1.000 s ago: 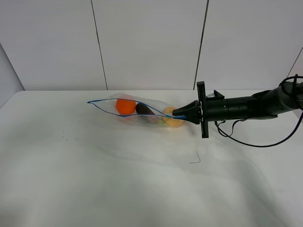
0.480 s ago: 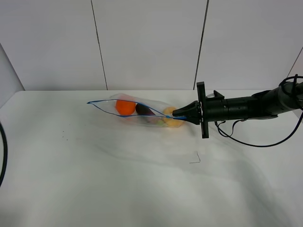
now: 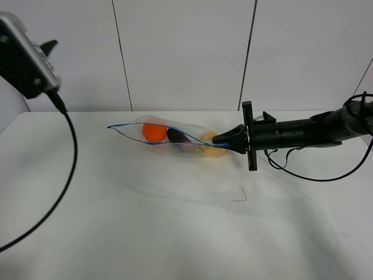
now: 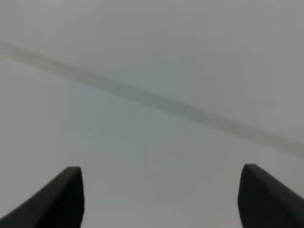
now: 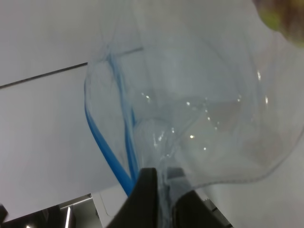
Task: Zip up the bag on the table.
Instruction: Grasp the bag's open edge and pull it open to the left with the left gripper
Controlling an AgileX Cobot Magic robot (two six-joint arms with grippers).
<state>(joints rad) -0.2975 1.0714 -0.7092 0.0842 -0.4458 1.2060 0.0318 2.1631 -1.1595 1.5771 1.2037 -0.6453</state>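
The clear bag (image 3: 169, 137) lies on the white table (image 3: 145, 227) at the back middle. Its blue zipper strip (image 3: 125, 126) gapes open, and orange, purple and yellow produce show inside. My right gripper (image 3: 220, 140) is shut on the bag's right end at the zipper. In the right wrist view its fingers (image 5: 145, 199) pinch the clear plastic beside the blue strip (image 5: 102, 147). My left arm (image 3: 26, 58) is raised at the upper left, far from the bag. In the left wrist view the left gripper (image 4: 161, 194) is open and empty, facing a blank wall.
A black cable (image 3: 58, 186) hangs from the left arm down across the table's left side. A small thin dark mark (image 3: 240, 196) lies on the table in front of the right gripper. A panelled wall (image 3: 186, 52) stands behind the table.
The left arm has risen into the upper left of the exterior view, trailing its cable. The right gripper and the bag have not moved.
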